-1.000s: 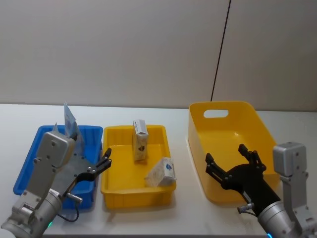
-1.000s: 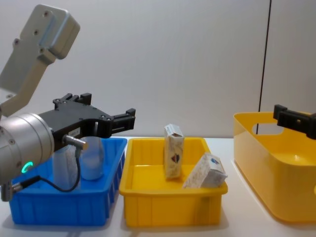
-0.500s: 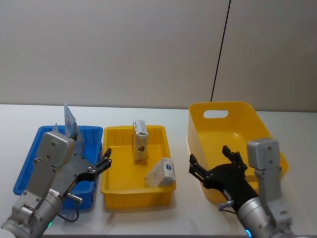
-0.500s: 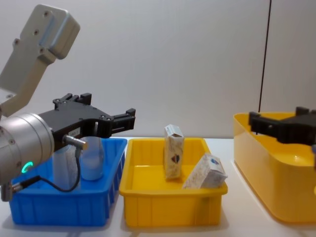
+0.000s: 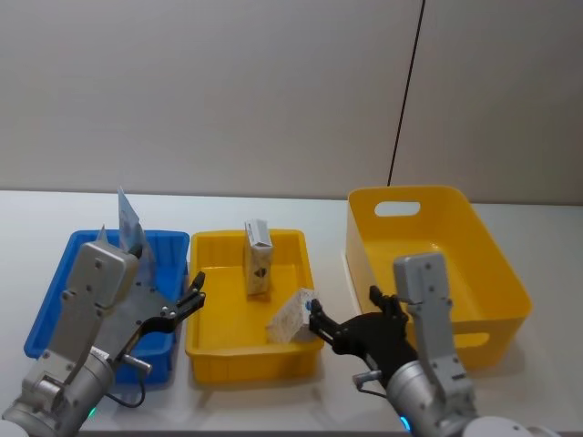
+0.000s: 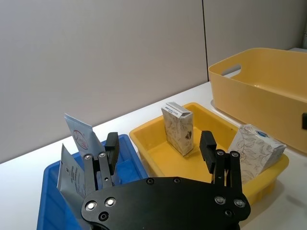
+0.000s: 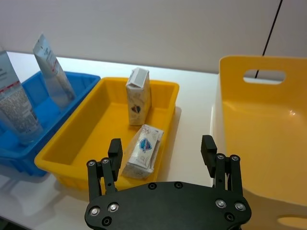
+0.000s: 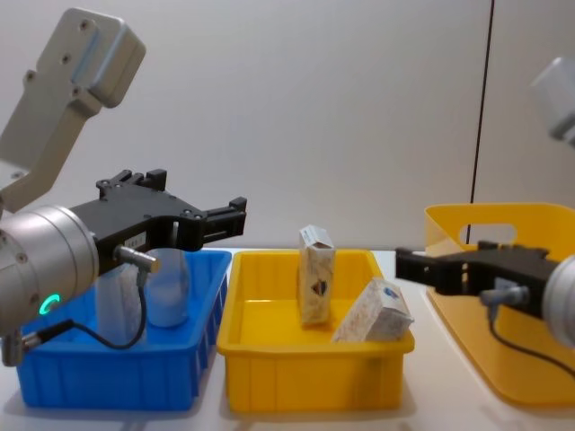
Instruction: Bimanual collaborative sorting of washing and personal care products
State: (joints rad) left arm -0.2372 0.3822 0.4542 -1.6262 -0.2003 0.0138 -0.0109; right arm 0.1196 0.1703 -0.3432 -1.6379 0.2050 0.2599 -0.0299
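- The left gripper (image 5: 194, 291) is held above the near right part of the blue bin (image 5: 47, 308). Its fingers are spread apart and point toward the small yellow tray (image 5: 237, 360); nothing is grasped.
- The right gripper (image 5: 346, 314) is seen low over the white table (image 5: 27, 218), at the tray's near right corner, between the tray and the large yellow bin (image 5: 478, 232). Its fingers are likewise spread wide and nothing is held.
- Two pale blue-grey squeeze tubes are stood in the blue bin with crimped ends up: a taller tube (image 7: 52, 72) is leaned at the far side, and a second tube (image 7: 14, 103) is placed nearer the front.
- Two cream cartons are contained in the small yellow tray. An upright carton (image 5: 258, 259), marked with a dark logo, is stood toward the far wall.
- A tilted carton (image 5: 299, 316) is propped against the tray's near right wall, with a blue mark on its upper end. It is found just beside the right gripper; whether it is touched cannot be told.
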